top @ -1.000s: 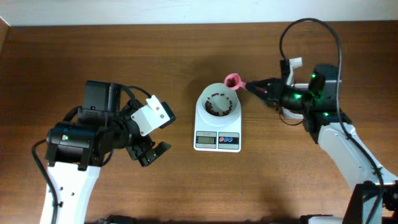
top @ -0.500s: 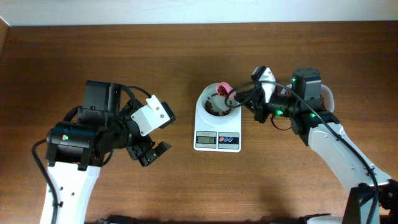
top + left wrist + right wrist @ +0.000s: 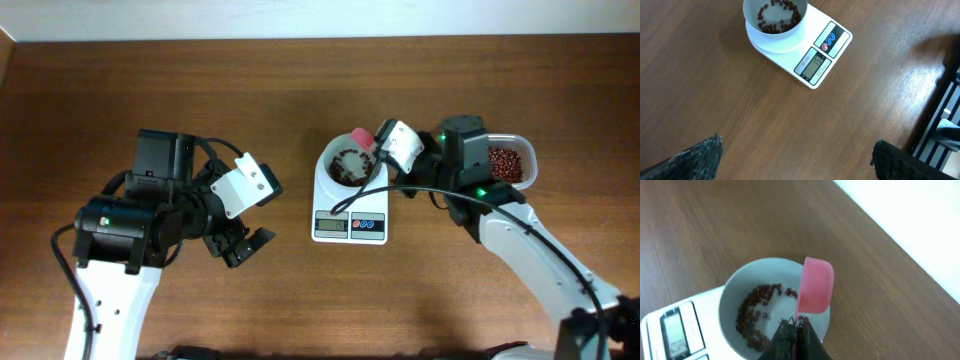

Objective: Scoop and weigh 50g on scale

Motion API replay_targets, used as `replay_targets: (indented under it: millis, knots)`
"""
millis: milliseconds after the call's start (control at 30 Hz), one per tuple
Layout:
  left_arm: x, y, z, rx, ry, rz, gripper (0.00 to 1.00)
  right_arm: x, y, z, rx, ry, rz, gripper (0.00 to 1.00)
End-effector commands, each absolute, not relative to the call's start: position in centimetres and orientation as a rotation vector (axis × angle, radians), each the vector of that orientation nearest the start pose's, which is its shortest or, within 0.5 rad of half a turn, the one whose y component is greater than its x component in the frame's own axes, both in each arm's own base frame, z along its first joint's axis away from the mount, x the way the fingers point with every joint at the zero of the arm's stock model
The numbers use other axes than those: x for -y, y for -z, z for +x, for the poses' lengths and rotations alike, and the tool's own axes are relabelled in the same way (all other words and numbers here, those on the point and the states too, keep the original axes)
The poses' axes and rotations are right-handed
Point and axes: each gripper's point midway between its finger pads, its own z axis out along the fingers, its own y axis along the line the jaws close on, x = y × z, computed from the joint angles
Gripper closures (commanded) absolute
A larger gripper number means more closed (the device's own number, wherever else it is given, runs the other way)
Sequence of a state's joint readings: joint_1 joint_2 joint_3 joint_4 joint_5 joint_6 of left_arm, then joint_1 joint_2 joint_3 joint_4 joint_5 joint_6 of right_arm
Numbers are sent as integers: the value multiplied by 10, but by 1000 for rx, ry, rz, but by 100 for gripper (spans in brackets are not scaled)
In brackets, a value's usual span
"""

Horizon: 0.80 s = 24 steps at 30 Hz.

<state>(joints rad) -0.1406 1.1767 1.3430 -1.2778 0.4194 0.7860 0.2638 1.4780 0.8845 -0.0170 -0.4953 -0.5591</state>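
Holding the pink spoon over the scale, right hand clamped; left hand wide.

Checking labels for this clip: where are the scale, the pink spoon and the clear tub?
scale (image 3: 805,50), left wrist view, on its white top plate.
pink spoon (image 3: 816,286), right wrist view, middle of its scoop.
clear tub (image 3: 531,165), overhead view, its right rim.

- One scale, with one white bowl on it
- One pink spoon
- One clear tub
- Beans: two lots, grains too many for me to count
- Two grippers of mine: left gripper, right gripper
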Motion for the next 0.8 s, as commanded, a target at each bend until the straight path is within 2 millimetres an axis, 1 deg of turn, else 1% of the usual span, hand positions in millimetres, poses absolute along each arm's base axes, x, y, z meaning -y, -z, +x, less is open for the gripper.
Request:
replay_targets:
  millis: [0,33,67,133,167,233,267,300,333,400,433,500,567,633,667,700,767]
  knots:
    - [106,-257,243,-2200,330,1266,1,-184,-203,374,-1860,-482,-854,96]
    - [106,-257,243,-2200,330,1266,1,-174,-219,371,-1891,-523,-730,96]
    - [106,-257,243,-2200,330,1266,1,-154,-229,367,-1956,-577,-561,96]
    - [106,-257,243,-2200,330,1266,1,-132,-229,362,-2034,-615,-399,96]
    - [106,-257,243,-2200,330,1266,1,-103,-219,351,-2147,-638,-206,96]
    - [106,-257,243,-2200,330,1266,1,-87,-203,341,-2243,-655,-78,96]
    - [106,-257,243,-2199,331,1266,1,-77,-188,330,-2342,-720,143,96]
    - [106,-257,243,-2200,330,1266,1,-73,-181,323,-2388,-744,245,96]
    - [106,-257,243,-2200,330,1266,1,-71,-173,317,-2428,-741,273,96]
    - [106,-257,243,-2200,330,1266,1,-51,-153,305,-2517,-582,369,96]
    - [106,-257,243,-2200,330,1266,1,-43,-149,304,-2530,-520,395,96]
    - [106,-257,243,-2200,330,1266,1,-39,-152,308,-2507,-491,396,96]
    - [106,-257,243,-2200,330,1266,1,-26,-159,310,-2471,-403,416,96]
    - [106,-257,243,-2200,330,1266,1,-11,-176,309,-2398,-297,438,96]
    - [106,-257,243,-2200,330,1266,1,-1,-187,307,-2348,-232,454,96]
    - [106,-257,243,-2200,330,1266,1,10,-195,305,-2313,-170,479,96]
    - [106,-257,243,-2200,330,1266,1,30,-200,303,-2282,-125,550,96]
